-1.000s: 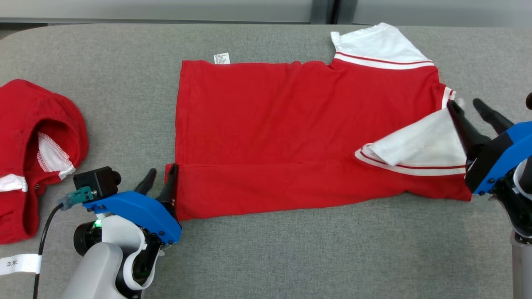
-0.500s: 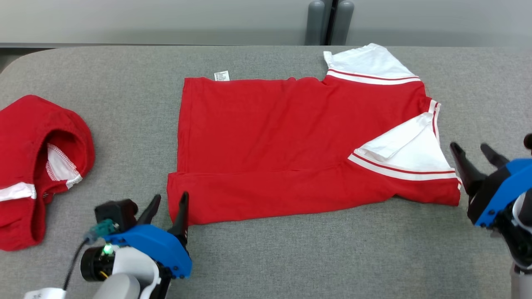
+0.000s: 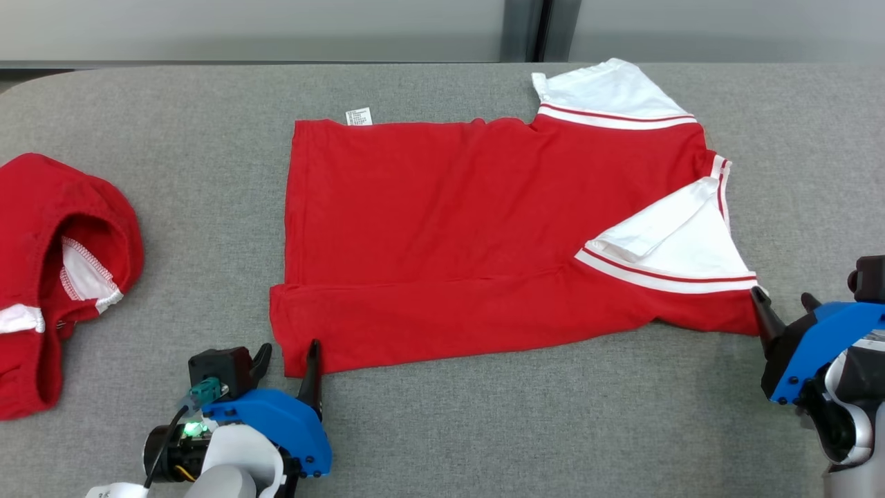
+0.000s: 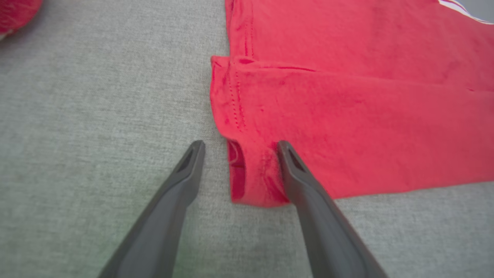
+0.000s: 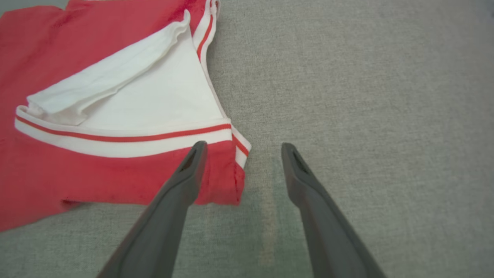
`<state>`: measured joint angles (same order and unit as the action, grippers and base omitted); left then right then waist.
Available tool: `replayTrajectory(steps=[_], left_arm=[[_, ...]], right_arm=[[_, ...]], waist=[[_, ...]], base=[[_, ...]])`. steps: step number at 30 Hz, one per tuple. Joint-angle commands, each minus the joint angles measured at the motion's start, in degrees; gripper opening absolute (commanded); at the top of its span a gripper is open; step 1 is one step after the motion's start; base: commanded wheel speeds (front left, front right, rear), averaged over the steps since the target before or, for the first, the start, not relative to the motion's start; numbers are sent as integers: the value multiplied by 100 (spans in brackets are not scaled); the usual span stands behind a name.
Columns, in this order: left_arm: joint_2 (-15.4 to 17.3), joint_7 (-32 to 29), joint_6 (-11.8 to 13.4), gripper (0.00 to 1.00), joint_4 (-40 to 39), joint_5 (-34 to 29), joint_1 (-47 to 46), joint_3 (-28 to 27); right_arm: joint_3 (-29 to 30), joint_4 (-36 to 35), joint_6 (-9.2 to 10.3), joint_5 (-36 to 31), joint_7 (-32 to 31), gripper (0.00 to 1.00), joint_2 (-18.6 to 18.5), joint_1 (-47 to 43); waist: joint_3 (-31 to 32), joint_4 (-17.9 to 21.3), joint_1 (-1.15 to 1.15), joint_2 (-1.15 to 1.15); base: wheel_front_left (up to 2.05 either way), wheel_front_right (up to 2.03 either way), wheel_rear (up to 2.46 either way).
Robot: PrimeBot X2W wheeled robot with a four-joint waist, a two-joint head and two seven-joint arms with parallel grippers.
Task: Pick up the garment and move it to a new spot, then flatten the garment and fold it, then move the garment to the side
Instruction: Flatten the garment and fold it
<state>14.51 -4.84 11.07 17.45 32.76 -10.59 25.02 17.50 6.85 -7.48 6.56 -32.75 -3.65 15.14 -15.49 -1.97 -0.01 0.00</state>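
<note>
The red T-shirt [image 3: 449,235] is lying flat on the grey table [image 3: 484,429]. The left gripper [image 3: 289,351] is hovering at its near-left corner and the right gripper [image 3: 781,297] at its near-right corner, both with fingers apart, empty.

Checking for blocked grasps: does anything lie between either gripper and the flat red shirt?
Nothing visible does. The left gripper, open, straddles the red shirt at its near left corner, and the right gripper, open, straddles its near right corner. The other red garment lies apart at the left side of the table.
</note>
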Motion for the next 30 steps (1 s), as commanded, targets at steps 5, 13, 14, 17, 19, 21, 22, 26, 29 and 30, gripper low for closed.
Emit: replayTrajectory(steps=[5, 13, 14, 17, 19, 21, 22, 26, 29, 30], left_arm=[[-48, -51, -51, 100, 289, 18, -173, 76], [-161, -398, -262, 35, 710, 246, -254, 195], [-175, -403, -267, 6, 756, 264, -256, 198], [-210, -463, -329, 0, 832, 328, -204, 236], [-184, -477, -359, 0, 838, 377, -139, 216], [-155, -406, -403, 0, 790, 440, -80, 166], [-121, -380, -404, 0, 743, 451, -64, 138], [65, -379, -314, 0, 396, 523, 82, -2], [261, -513, -196, 0, -24, 578, 283, -101], [329, -576, -146, 0, -194, 604, 370, -132]], right_arm=[[65, 559, -3, -80, -35, 100, 58, 214], [-222, 1052, -9, 504, -265, 0, 105, 307], [-235, 1038, -9, 506, -277, 0, 102, 286], [-167, 856, -5, 464, -218, 0, 78, 211], [-131, 690, -3, 435, -207, 0, 74, 163], [-113, 505, -3, 457, -252, 0, 74, 77], [-96, 396, -3, 466, -288, 0, 72, 29], [-60, -27, -2, 542, -520, 0, 69, -240], [-32, -409, -2, 620, -767, 0, 69, -540], [-16, -523, -2, 651, -874, 0, 68, -646]], waist=[[-80, -28, 1, 0], [-129, -20, 1, 0], [-118, -19, 1, 0], [-51, -17, 1, 0], [9, -1, 1, 0], [89, 24, 1, 0], [128, 37, 1, 0], [300, 85, 1, 0], [418, 96, 1, 0], [449, 96, 1, 0]], base=[[0, 0, 0], [0, 0, 0], [0, 0, 0], [0, 0, 0], [0, 0, 0], [0, 0, 0], [0, 0, 0], [0, 0, 0], [0, 0, 0], [0, 0, 0]])
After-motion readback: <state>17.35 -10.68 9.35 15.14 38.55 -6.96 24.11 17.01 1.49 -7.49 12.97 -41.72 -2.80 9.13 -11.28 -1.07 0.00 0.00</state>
